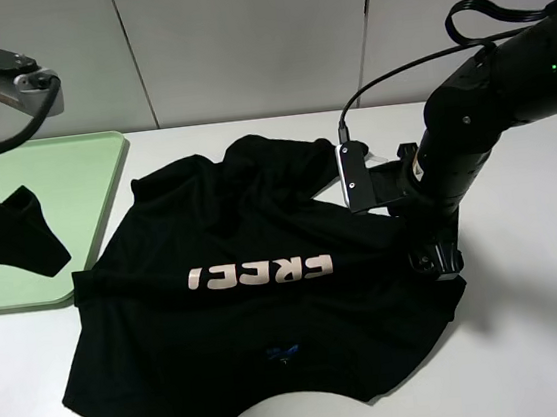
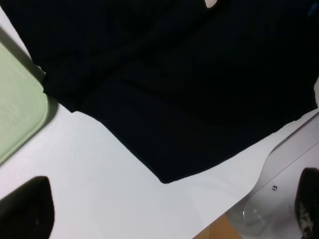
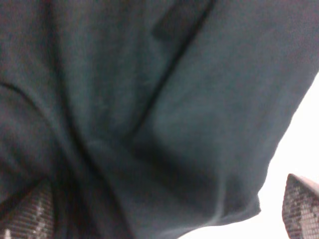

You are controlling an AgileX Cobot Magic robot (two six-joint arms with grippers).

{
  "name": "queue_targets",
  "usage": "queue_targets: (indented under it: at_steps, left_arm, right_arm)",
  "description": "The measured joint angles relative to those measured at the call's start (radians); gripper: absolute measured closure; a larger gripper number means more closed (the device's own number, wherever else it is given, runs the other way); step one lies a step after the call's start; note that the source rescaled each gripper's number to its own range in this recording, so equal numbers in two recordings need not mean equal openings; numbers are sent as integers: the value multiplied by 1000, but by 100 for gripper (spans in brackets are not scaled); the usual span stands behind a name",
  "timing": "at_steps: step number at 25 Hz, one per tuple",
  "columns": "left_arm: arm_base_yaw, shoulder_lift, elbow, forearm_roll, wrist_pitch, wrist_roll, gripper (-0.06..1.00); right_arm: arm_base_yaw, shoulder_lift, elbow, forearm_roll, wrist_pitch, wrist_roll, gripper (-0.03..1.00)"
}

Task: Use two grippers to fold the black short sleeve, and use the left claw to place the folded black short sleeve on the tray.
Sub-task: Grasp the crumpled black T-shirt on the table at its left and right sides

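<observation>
The black short sleeve (image 1: 260, 311) lies spread flat on the white table, with white letters across its middle. My left gripper (image 1: 32, 239) hangs over the green tray (image 1: 64, 183), left of the shirt and apart from it. In the left wrist view its fingers (image 2: 25, 209) stand wide apart and hold nothing, and the shirt's hem corner (image 2: 169, 134) lies beyond them. My right gripper (image 1: 437, 256) is above the shirt's right edge. In the right wrist view its fingertips (image 3: 301, 204) are spread, with the shirt's cloth (image 3: 149, 124) lying below them.
The green tray (image 2: 15, 109) lies at the table's left, its corner close to the shirt's left sleeve. A metal plate (image 2: 284, 179) sits at the table's front edge. Bare white table (image 1: 543, 319) lies to the right of the shirt.
</observation>
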Motion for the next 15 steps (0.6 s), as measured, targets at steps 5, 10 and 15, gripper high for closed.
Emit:
queue_targets:
  at_steps: [5,10,15]
  left_arm:
    - [0,0,0,0,0,1,-1]
    - [0,0,0,0,-13,1,-1]
    - [0,0,0,0,-25,1,-1]
  right_arm:
    - [0,0,0,-58,-31,17,-3]
    - [0,0,0,-112,-1,22,-3]
    - [0,2,0,-122,0,24,-3]
